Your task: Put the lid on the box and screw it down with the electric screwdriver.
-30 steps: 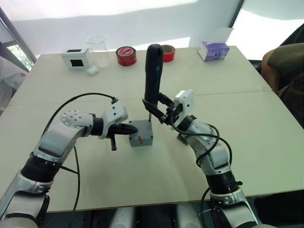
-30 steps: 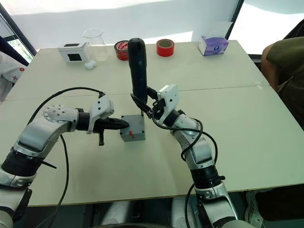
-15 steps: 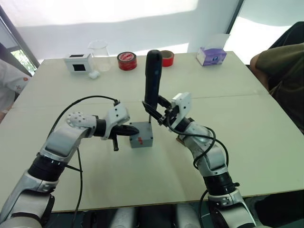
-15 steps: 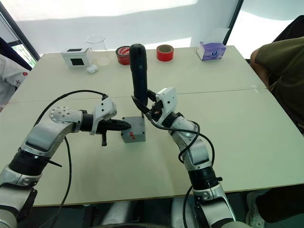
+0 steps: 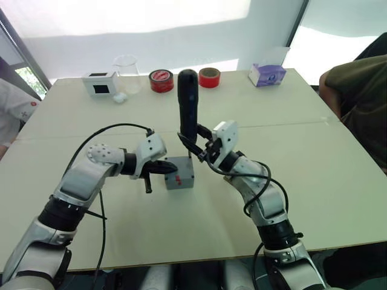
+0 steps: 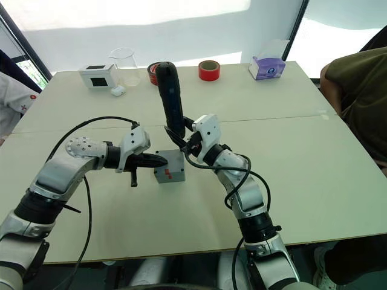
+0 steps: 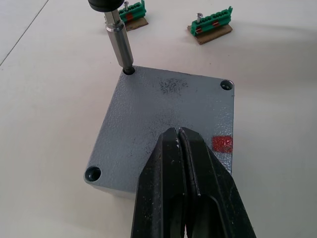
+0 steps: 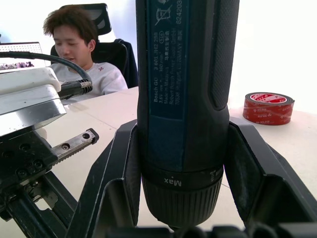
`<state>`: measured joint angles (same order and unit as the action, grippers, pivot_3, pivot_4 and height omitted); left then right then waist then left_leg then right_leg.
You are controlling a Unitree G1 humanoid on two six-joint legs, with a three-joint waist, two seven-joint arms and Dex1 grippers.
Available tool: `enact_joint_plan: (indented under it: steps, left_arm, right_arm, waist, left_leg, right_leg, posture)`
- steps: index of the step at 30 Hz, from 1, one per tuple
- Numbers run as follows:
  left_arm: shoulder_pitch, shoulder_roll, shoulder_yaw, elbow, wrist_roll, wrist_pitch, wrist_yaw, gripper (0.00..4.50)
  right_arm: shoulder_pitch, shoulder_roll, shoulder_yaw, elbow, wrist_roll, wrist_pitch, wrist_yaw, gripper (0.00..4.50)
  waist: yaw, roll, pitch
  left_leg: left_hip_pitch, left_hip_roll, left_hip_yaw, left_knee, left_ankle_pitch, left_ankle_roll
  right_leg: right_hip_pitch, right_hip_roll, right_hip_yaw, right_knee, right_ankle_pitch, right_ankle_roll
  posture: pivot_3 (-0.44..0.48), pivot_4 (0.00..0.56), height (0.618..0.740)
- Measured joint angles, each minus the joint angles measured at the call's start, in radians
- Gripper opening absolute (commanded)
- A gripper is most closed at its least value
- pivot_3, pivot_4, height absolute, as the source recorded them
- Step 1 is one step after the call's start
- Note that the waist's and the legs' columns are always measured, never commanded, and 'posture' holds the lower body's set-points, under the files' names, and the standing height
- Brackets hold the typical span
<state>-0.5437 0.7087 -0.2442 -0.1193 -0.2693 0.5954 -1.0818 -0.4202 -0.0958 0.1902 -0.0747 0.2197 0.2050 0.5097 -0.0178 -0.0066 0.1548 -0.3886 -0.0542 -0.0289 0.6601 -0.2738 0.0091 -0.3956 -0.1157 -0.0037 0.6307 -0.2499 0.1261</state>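
Left fingers (image 7: pixel 181 163) (closed) press the lid (image 7: pixel 163 134) — right fingers (image 8: pixel 124 163) grip the electric screwdriver (image 8: pixel 183 99).

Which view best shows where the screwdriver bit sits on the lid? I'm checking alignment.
The left wrist view: the bit enters a corner hole of the lid. The eye views show the electric screwdriver upright over the box, the tip small.

The long black cylindrical electric screwdriver (image 8: pixel 183 99) carries the only lettering I can read: "Max" in white on its ribbed black collar, and up the dark blue body a small sideways line starting "Bosch GO", with "624203" near the top beside a crossed-out bin sign. The rest of that small print is too fine to make out.
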Motion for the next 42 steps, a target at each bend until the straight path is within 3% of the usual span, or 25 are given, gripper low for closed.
enact_joint_plan:
  steps: [4,8,42]
  left_arm:
    - [0.005,0.0,0.0,0.0,0.003,-0.005,0.0,0.0]
    - [0.021,0.0,0.0,0.001,0.006,-0.012,0.0,0.0]
    - [0.03,-0.003,-0.008,0.022,0.018,-0.038,-0.006,0.0]
  right_arm:
    - [0.005,0.014,-0.009,0.008,0.008,0.001,-0.005,1.76]
    - [0.027,0.019,-0.024,0.011,0.034,0.001,-0.002,1.76]
    - [0.014,0.014,0.018,0.028,-0.01,0.002,-0.029,1.76]
  waist:
    - [0.0,0.0,-0.001]
    - [0.0,-0.001,-0.006]
    - [0.0,-0.003,-0.022]
  left_leg:
    - [0.003,0.0,0.0,-0.002,0.0,0.0]
    - [0.016,0.0,0.001,-0.011,0.0,0.0]
    - [0.016,0.0,0.0,-0.015,-0.001,0.0]
  right_leg:
    - [0.0,0.0,0.0,-0.001,0.0,0.0]
    - [0.008,-0.001,0.001,-0.006,-0.001,-0.001]
    - [0.007,-0.002,0.0,-0.007,-0.005,-0.004]
  posture:
    - [0.0,0.15,0.74]
    - [0.0,0.15,0.74]
    - [0.0,0.15,0.74]
